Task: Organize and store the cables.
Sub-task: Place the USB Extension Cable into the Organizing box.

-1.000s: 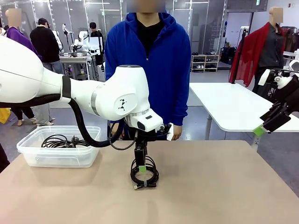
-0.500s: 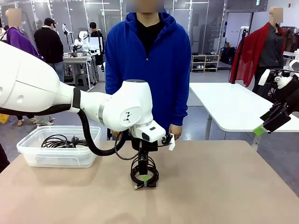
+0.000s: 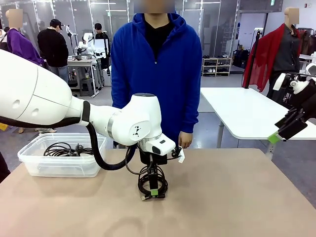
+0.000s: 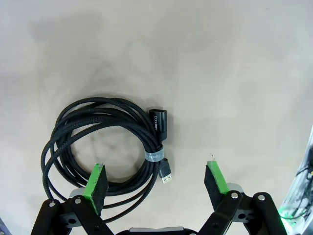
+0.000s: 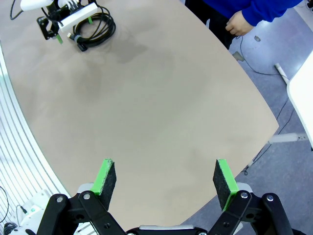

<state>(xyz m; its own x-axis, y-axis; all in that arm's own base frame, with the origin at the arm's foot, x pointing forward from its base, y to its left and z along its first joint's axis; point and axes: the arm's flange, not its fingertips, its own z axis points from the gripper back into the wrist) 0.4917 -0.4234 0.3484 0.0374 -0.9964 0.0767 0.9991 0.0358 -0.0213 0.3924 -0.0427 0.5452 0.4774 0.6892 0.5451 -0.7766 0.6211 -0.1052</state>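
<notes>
One of the cables, a coiled black braided cord (image 3: 159,179) with a slim USB plug, lies on the tan table in front of the person. My left gripper (image 3: 154,190) stands open right over it, pointing down. In the left wrist view the coil (image 4: 93,122) lies under the open left gripper (image 4: 155,171); one green pad (image 4: 96,182) is over the coil's near strands, the other pad (image 4: 215,181) over bare table beyond the plug. More cables (image 3: 60,148) lie in the clear bin. My right gripper (image 3: 279,133) hangs open off the table's right side, and the right wrist view shows this gripper (image 5: 164,177) holding nothing.
The clear plastic bin (image 3: 29,163) stands at the table's left rear. A person in a blue hoodie (image 3: 157,64) stands at the far edge, one hand (image 3: 185,139) near the table. A white table (image 3: 247,111) stands at the right rear. From the right wrist, the coil (image 5: 100,24) lies far off.
My left arm has come down, bringing its open gripper lower onto the coil. The coil and the right arm have not moved.
</notes>
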